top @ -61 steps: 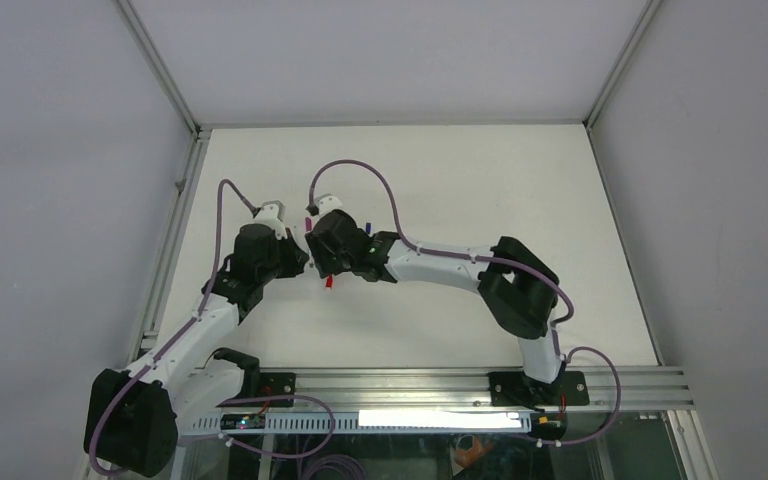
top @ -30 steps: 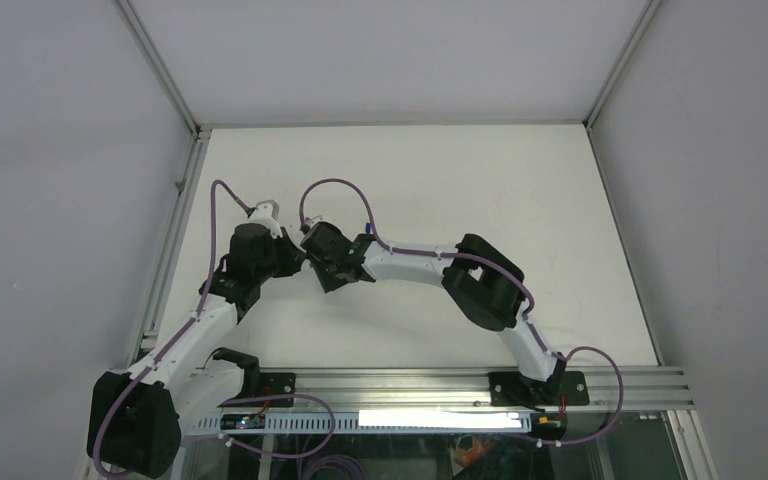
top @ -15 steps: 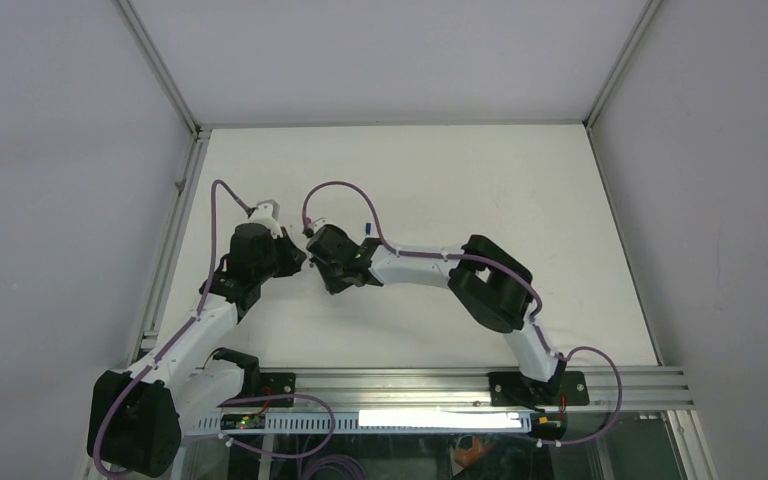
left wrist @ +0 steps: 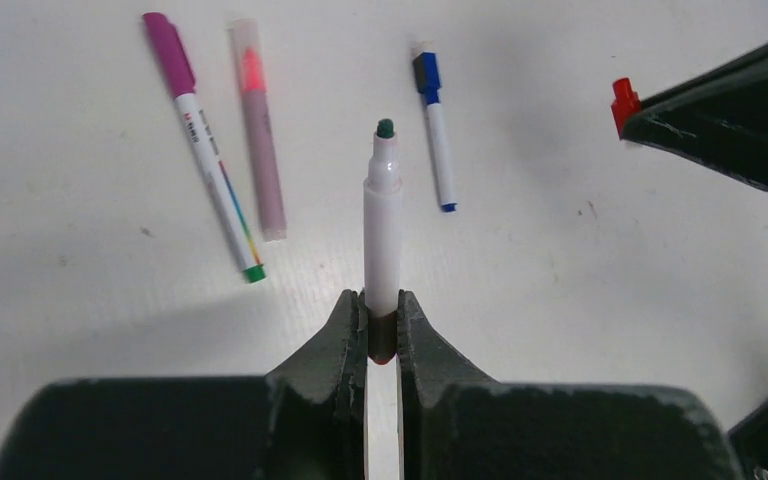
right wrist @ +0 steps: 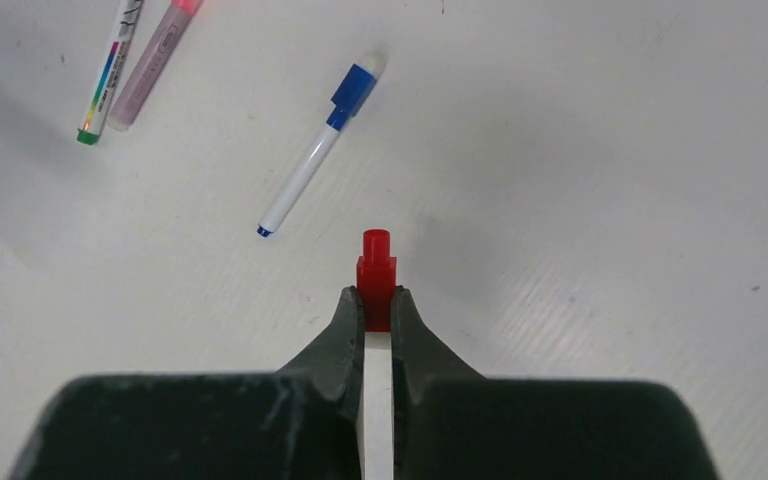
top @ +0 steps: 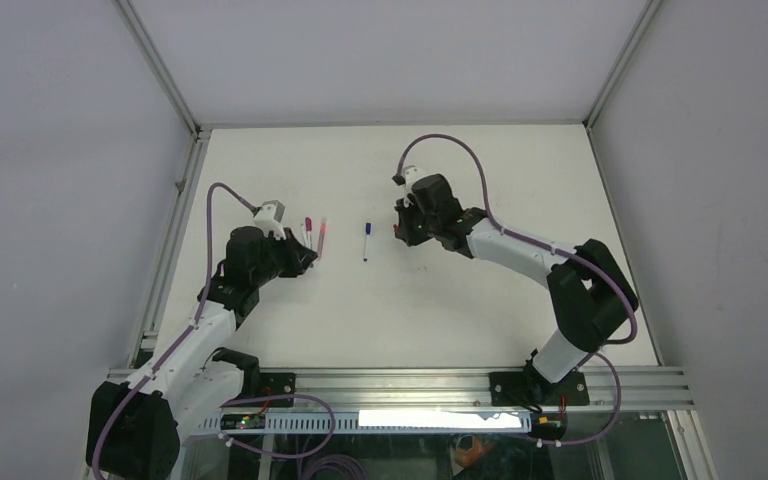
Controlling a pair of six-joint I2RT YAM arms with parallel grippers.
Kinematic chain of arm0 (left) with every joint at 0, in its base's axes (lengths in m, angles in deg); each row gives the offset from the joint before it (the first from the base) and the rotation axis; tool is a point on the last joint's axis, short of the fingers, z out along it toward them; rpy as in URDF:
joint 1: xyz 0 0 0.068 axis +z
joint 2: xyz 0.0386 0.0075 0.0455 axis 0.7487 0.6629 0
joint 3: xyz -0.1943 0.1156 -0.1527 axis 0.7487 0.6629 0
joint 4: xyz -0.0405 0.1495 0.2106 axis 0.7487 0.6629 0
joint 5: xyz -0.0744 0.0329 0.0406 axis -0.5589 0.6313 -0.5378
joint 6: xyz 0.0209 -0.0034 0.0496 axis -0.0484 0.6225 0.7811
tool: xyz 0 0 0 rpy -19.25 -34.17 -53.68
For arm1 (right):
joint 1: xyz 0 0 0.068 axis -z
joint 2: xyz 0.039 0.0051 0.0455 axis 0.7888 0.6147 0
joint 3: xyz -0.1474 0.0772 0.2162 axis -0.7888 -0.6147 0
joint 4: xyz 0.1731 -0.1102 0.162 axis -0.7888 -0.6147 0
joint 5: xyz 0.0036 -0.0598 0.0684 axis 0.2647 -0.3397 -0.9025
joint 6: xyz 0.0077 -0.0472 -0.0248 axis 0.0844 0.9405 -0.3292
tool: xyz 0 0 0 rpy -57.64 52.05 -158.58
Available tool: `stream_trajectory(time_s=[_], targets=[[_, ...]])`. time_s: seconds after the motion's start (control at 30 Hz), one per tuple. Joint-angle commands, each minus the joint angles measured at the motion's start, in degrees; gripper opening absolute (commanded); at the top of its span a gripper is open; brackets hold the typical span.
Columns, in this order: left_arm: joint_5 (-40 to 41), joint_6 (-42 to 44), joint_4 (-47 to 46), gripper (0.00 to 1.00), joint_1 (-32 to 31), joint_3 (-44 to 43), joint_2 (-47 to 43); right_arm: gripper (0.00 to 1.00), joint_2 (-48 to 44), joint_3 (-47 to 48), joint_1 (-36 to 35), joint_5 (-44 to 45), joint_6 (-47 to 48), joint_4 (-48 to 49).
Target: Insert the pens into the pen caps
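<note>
Pen [left wrist: 382, 215] clamped in left pincer [left wrist: 382, 306] | red cap [right wrist: 375, 262] in right pincer [right wrist: 376, 300]

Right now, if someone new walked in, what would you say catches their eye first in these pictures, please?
The left arm's fingers pinch an uncapped white pen, its dark tip pointing away. Across the table, the right arm's fingers grip a small red cap. Between them lie a magenta-capped pen, a pink pen and a blue-capped pen.

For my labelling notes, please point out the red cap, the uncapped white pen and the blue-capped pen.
red cap [right wrist: 376, 278], right wrist view, wider body
uncapped white pen [left wrist: 383, 240], left wrist view, mid barrel
blue-capped pen [right wrist: 300, 180], right wrist view, white barrel
</note>
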Motion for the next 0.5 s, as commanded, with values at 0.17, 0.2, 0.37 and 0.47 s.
stream_trajectory(time_s=[0.17,0.2,0.37,0.47], targets=[[-13.55,-1.81,-12.72,0.00,0.22,0.05,2.37,0.00,-1.13,1.40,5.64,-19.33,27.77,-3.04],[-14.58,-2.12,-13.85,0.00,0.08,-0.01,3.26,0.00,-0.42,2.10,6.68,-22.34,31.11,-5.64],[-16.70,-2.17,-16.01,0.00,-2.25,-1.88,6.99,0.00,4.10,7.05,11.64,-34.87,41.15,-18.41],[-15.69,-0.82,-15.73,0.00,-4.94,-3.25,7.76,0.00,5.90,7.43,12.46,-34.72,44.35,-20.49]])
